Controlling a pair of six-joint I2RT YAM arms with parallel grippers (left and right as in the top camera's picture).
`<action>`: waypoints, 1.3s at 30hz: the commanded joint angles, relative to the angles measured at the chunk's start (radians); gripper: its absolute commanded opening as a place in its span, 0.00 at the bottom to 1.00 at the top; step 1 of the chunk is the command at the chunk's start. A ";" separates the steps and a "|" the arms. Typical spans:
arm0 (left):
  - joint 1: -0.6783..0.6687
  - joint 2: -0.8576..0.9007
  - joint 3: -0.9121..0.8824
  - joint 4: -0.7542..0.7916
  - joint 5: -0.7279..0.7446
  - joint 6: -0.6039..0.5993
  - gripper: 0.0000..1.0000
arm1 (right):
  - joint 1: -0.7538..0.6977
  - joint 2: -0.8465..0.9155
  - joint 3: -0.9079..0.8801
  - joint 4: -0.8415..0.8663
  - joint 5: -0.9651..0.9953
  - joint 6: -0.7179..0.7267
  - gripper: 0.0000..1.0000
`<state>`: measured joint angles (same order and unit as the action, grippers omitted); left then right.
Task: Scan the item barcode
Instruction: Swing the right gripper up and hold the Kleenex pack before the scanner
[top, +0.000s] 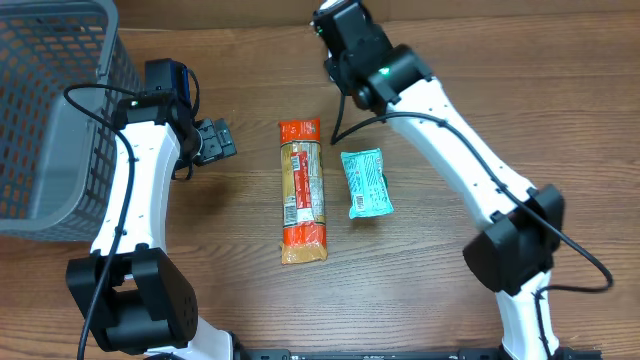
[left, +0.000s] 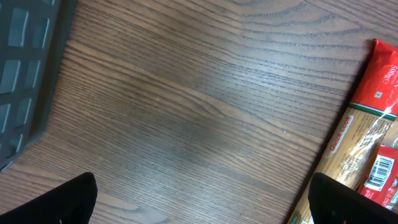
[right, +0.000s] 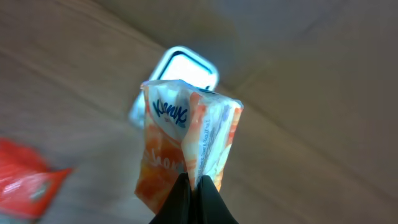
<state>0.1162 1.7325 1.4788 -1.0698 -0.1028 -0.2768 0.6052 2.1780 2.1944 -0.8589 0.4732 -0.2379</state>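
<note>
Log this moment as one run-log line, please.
left gripper: open, empty, near pasta packet | right gripper: shut on Kleenex pack, white-rimmed object beyond it | scan: not confirmed

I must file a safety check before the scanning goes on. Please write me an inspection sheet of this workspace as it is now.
Surface: wooden table, no spill seen.
Job's things: Kleenex tissue pack held up in the air; spaghetti pack and teal packet lie side by side, not touching.
Clutter: nothing seen.
Grippers: right gripper shut on one end of the Kleenex tissue pack; left gripper open and empty, left of the spaghetti pack.
Cables: black cables run along both arms.
Surroundings: grey basket at the table's left side; white rounded object beyond the pack, too blurred to name.
</note>
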 joint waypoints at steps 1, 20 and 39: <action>0.003 -0.006 0.009 0.001 -0.009 0.023 1.00 | -0.012 0.062 0.018 0.065 0.158 -0.171 0.04; 0.003 -0.006 0.009 0.001 -0.009 0.023 1.00 | -0.018 0.250 0.017 0.384 0.119 -0.532 0.04; 0.003 -0.006 0.009 0.001 -0.009 0.023 1.00 | -0.023 0.270 0.017 0.417 0.061 -0.650 0.04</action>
<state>0.1158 1.7325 1.4788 -1.0698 -0.1024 -0.2768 0.5888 2.4470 2.1944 -0.4484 0.5552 -0.8196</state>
